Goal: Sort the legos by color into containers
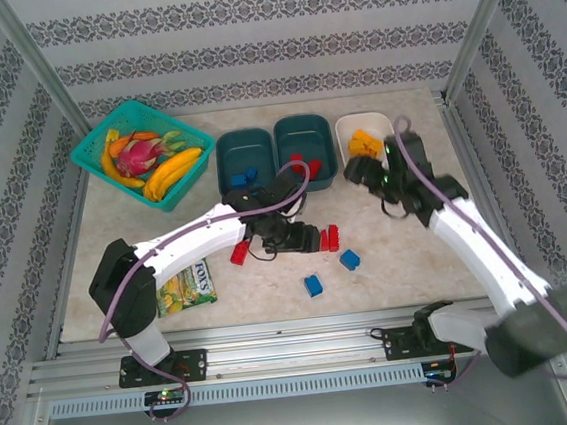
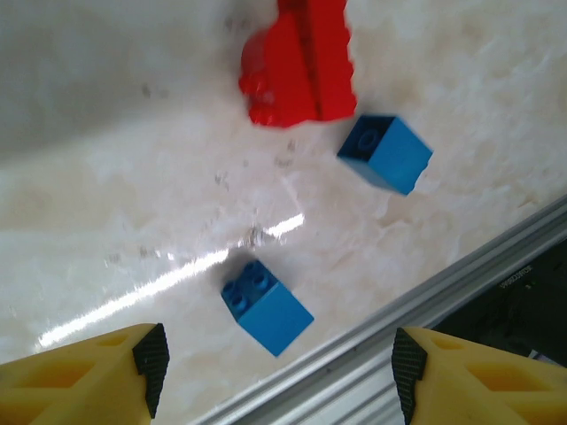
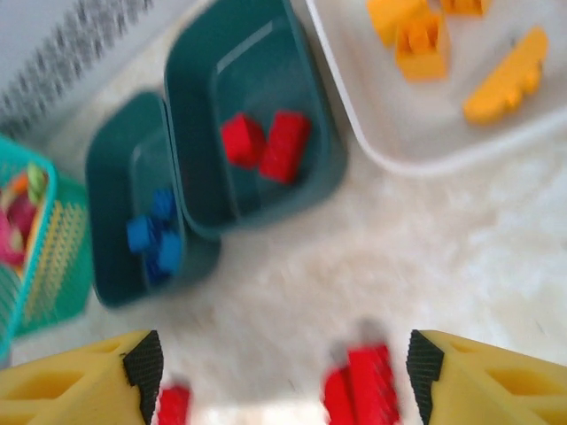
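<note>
My left pincer [image 2: 279, 367] is apart, empty, over the blue lego [image 2: 266, 307] at lower centre: I should square to its flat sides, then drop straight. My right pincer [image 3: 283, 372] is apart too.

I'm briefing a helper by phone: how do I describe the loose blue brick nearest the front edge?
Find the metal rail along the front of the table. Two blue bricks lie loose just beyond it. Yours is the blue brick nearer the rail and further left; the other blue brick sits beside red bricks.
</note>
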Robot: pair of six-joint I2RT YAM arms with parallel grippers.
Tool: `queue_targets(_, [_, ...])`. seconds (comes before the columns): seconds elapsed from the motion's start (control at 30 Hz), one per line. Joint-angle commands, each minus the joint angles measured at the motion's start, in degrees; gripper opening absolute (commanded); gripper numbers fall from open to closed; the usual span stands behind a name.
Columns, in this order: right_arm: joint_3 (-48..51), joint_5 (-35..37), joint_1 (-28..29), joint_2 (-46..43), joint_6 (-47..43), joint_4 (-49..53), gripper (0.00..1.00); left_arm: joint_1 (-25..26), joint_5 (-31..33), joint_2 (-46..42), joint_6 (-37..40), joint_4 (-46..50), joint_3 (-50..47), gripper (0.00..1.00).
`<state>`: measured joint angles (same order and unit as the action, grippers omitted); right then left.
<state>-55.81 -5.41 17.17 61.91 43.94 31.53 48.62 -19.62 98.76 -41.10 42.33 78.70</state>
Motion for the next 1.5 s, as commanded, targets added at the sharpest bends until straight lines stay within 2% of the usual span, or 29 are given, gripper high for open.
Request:
queue_targets(0.0, [7.17, -1.38, 4.43, -10.82, -3.82, 7.58, 0.78, 2.61, -1.95, 3.21, -9.95, 4.54, -0.70, 0.71])
queue_targets(0.1, [12.31, -1.88, 9.32, -19.88, -1.71, 13.99, 0.80, 4.68, -2.66, 5.93, -15.07, 5.32, -0.57, 0.71])
queue_targets(0.27, [15.98, -2.39, 14.62, -28.99, 1.90, 20.08, 0.80, 6.35, -3.28, 10.07, -20.86, 4.35, 0.85, 0.74])
queue_targets(0.53, [15.38, -3.75, 15.75, -30.01, -0.90, 22.85, 0.80, 7.26, -2.31, 15.96, -27.20, 4.06, 4.11, 0.74])
queue_targets(0.63, [15.32, -4.31, 15.79, -29.80, -1.40, 22.52, 0.80, 7.49, -1.99, 17.51, -28.04, 3.21, 4.76, 0.66])
queue_targets(0.87, [15.21, -4.82, 15.70, -29.65, -3.15, 22.10, 0.79, 7.72, -0.71, 18.15, -27.77, 4.24, 6.31, 0.42])
queue_targets(1.03, [16.00, -9.34, 15.61, -30.11, -4.66, 13.49, 0.79, 7.22, 1.37, 17.20, -25.85, 7.16, 8.90, 0.31])
queue_targets(1.2, [13.85, -10.66, 15.36, -28.41, -6.19, 0.82, 0.79, 2.32, 7.06, 12.61, -21.02, 13.95, 13.82, 0.30])
queue_targets(1.33, [10.30, -11.11, 15.09, -22.01, -8.37, -5.52, 0.80, -5.64, 8.53, 10.25, -15.02, 16.68, 18.51, 0.30])
queue_targets(1.47, [6.37, -11.60, 14.69, -13.15, -9.53, -10.28, 0.80, -14.72, 7.42, 12.34, -7.81, 16.86, 25.45, 0.30])
